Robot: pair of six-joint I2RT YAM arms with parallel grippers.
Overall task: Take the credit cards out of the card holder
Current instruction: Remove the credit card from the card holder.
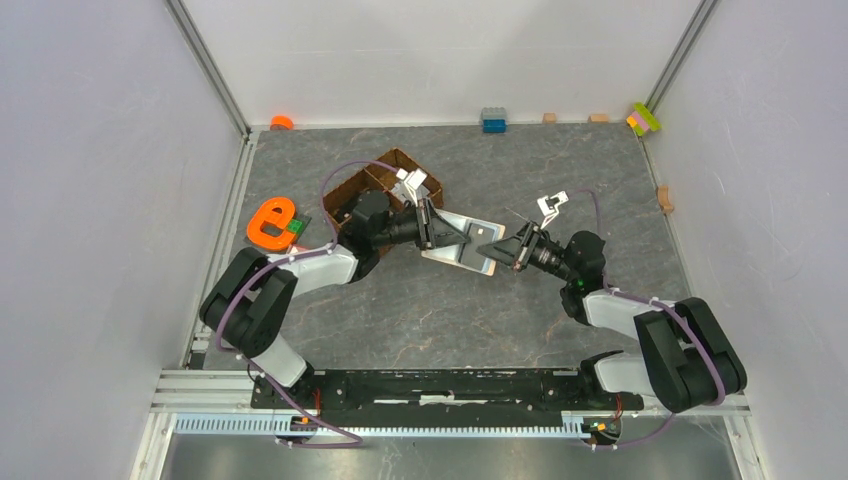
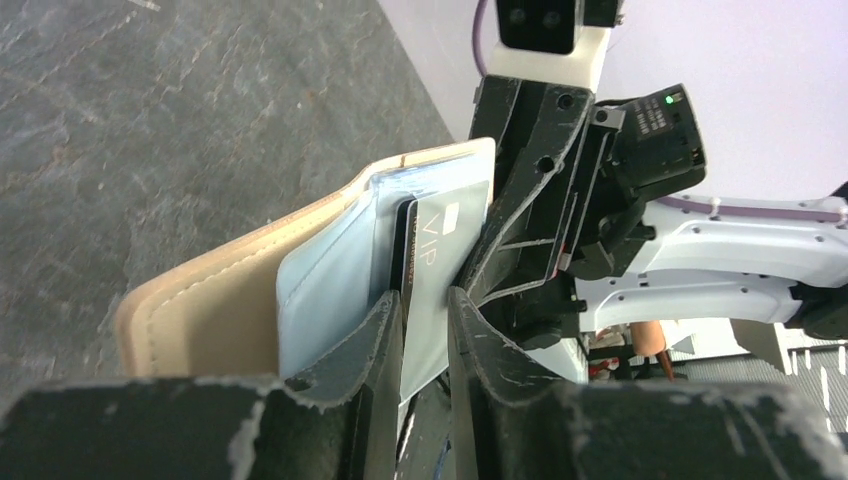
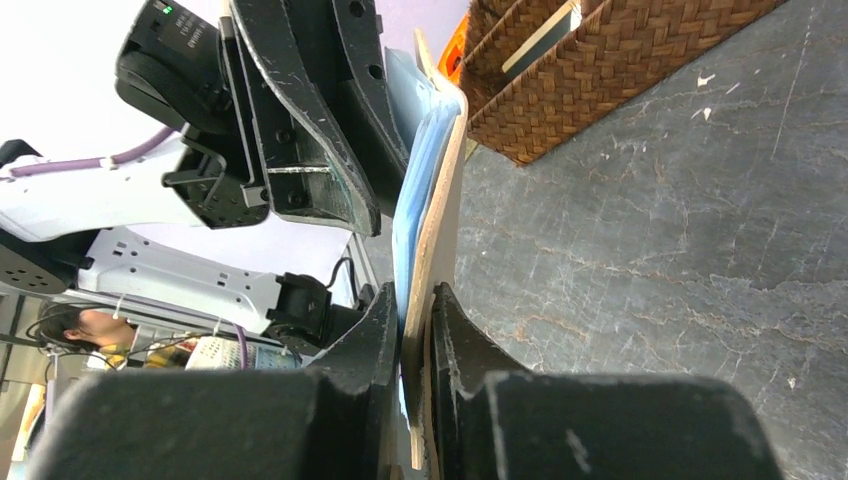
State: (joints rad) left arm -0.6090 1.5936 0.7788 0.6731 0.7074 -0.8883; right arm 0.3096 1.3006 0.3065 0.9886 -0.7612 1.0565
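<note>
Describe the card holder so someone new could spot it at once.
On the dark table, look just beside the brown wicker basket, toward the middle. The card holder is pinched there by the right hand: the only beige folding wallet, pale blue sleeves inside.

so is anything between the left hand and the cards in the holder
Nothing visible does. The left hand is right at the grey card poking out of the card holder, with a finger on each side of it. The right hand clamps the holder's opposite edge, away from the card's way out.
</note>
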